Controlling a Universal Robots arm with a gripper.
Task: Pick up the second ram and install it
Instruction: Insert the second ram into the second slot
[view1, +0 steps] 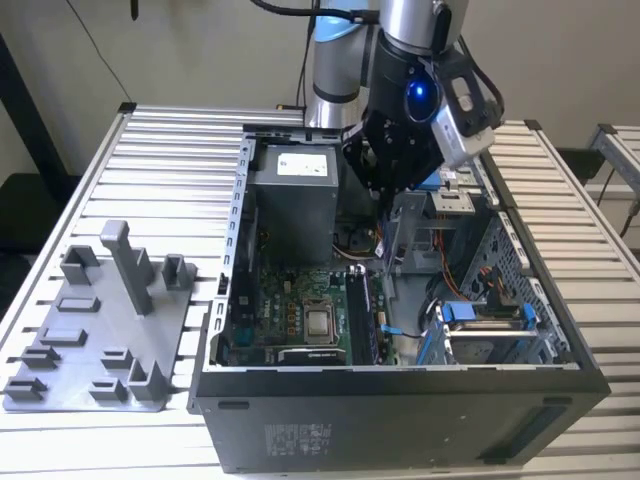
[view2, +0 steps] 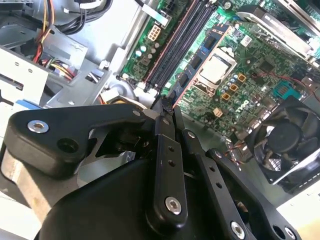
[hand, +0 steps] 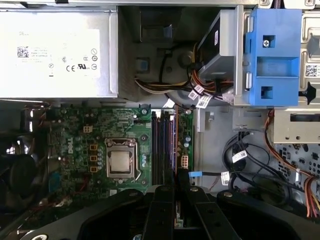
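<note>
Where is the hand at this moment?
In the exterior view the hand hangs in the open computer case, to the exterior view's right of the power supply, above the memory slots.

Up close the gripper (view2: 165, 106) is all matt black links, plastic by the look of it, dotted with shiny little metal screws (view2: 173, 205). The motherboard (hand: 75, 150) is the usual green board with a slight sheen, and the CPU lid (hand: 120, 162) is bare silvery metal. The power supply (hand: 55, 20) is dull grey sheet metal with a white paper label (hand: 60, 55). The drive bracket (hand: 272, 55) is smooth blue plastic. The holder tray (view1: 75, 345) is matt grey plastic, the table (view1: 170, 170) is ribbed pale metal, and the case (view1: 400, 420) is satin black.
</note>
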